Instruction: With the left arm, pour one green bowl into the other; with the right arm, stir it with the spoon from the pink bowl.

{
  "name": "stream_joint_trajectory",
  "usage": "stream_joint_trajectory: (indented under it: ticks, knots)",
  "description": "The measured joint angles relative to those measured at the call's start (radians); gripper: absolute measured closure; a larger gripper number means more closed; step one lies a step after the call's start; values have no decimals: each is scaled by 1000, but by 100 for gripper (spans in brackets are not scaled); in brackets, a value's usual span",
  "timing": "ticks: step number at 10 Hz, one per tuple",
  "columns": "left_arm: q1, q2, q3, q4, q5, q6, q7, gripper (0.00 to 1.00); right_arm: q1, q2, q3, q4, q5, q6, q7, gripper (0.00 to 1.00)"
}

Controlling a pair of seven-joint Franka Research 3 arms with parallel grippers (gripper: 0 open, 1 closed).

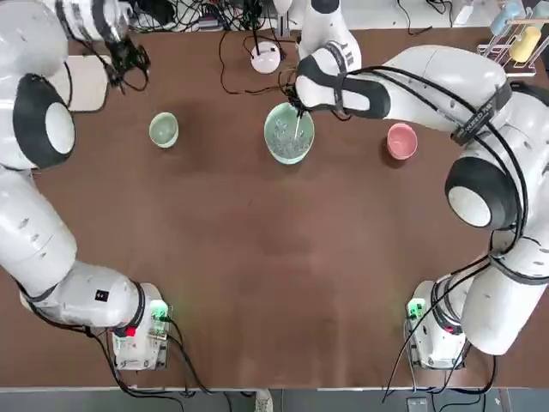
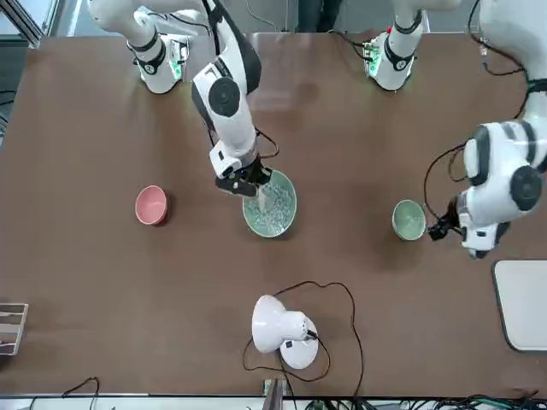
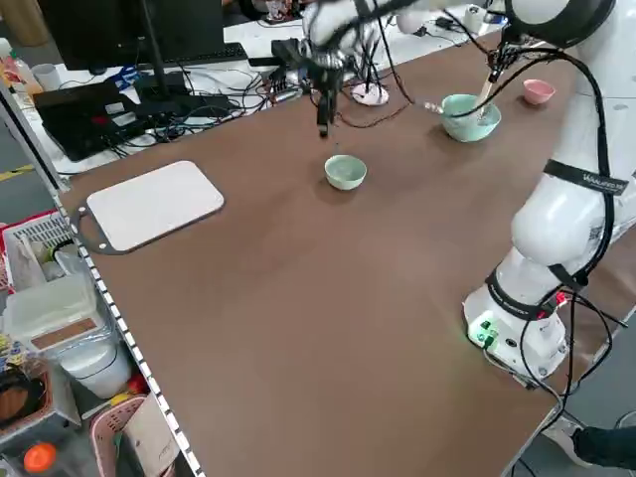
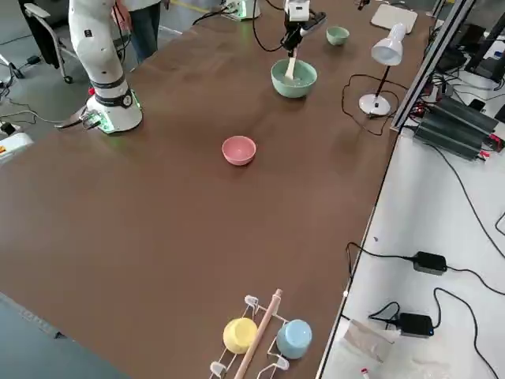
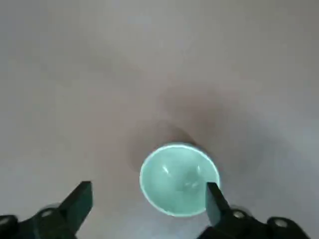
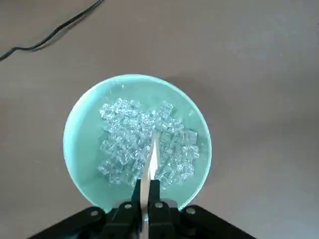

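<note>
The small green bowl (image 1: 163, 130) (image 5: 179, 179) stands upright and empty on the table, left of centre. My left gripper (image 5: 147, 196) (image 1: 129, 58) hangs open above it and holds nothing. The wide mint-green bowl (image 1: 274, 148) (image 6: 75, 154) sits at the middle back and holds clear cubes (image 6: 119, 139). Directly over it, my right gripper (image 1: 298, 99) (image 6: 147, 201) is shut on the spoon (image 6: 151, 162) (image 2: 261, 198), which points down into the cubes. The pink bowl (image 1: 401, 141) (image 4: 239, 150) stands empty to the right.
A white desk lamp (image 1: 266, 56) (image 2: 282, 329) with a looping black cable stands behind the wide bowl. A white board (image 1: 86, 81) (image 3: 154, 204) lies at the far left. A rack with yellow and blue cups (image 4: 264, 335) is at the far right corner.
</note>
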Motion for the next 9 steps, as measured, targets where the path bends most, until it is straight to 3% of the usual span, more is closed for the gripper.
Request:
stream_joint_trajectory:
  ticks: [2, 4, 7, 9]
  knots:
    - [58, -16, 1, 155, 0, -103, 90, 0, 16, 8, 0, 0, -2, 32, 33, 95]
    - [55, -26, -2, 232, 0, -159, 93, 0, 17, 17, 0, 10, -1, 53, 68, 95]
    - [55, -102, -4, 260, -14, -213, 102, 0, 17, 50, -1, 45, -1, 82, 112, 95]
    - [52, -162, -28, 261, -14, -253, 209, 0, 12, 64, -8, 51, -1, 85, 126, 95]
